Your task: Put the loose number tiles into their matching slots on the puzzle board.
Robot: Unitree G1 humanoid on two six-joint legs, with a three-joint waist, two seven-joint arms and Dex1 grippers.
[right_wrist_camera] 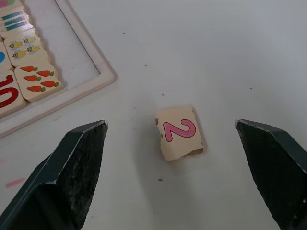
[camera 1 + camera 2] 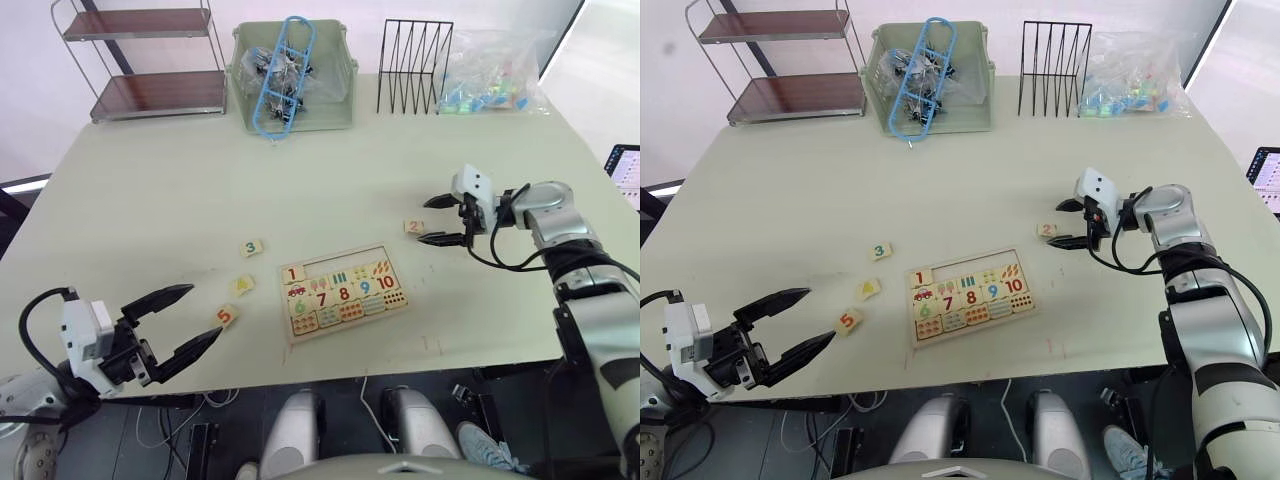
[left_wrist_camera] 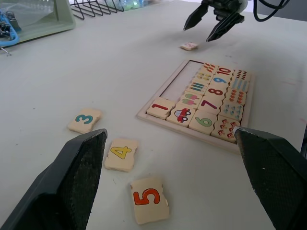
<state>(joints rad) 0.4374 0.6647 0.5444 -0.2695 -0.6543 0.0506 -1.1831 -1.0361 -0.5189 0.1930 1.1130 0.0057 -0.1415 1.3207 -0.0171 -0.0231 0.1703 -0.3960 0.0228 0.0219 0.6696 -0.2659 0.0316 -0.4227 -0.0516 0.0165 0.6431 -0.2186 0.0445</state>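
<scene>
The right gripper (image 2: pixel 441 220) is spread wide and holds nothing. It hangs at the right of the left eye frame, with the "2" tile (image 2: pixel 414 227) lying flat on the table (image 2: pixel 150 200) just left of its fingertips. In the right wrist view this tile (image 1: pixel 180 132) sits centred between the two fingers (image 1: pixel 79 167), not touched by either.

The left gripper (image 2: pixel 182 320) is also spread and empty, at the lower left of the frame. The "5" tile (image 2: pixel 226 317) lies just beyond its fingertips. Further out lie the "4" tile (image 2: pixel 243 285) and the "3" tile (image 2: pixel 251 247), close to each other.

The puzzle board (image 2: pixel 342 294) rests at centre frame. The "1" tile (image 2: pixel 292 273) is already seated at the left end of the top row. The remaining slots (image 2: pixel 350 263) in that row are bare.

Handling judgement: the tiles look like thin, rigid, light wood. They should not deform, but they are likely to skid on the smooth table when pushed from one side. Take hold across two opposite edges, with the fingertips lowered to the table surface, and close evenly. The low profile leaves little edge to grip, so a shallow or off-centre pinch may flip the tile. One corner of the "2" tile appears chipped; avoid it.
</scene>
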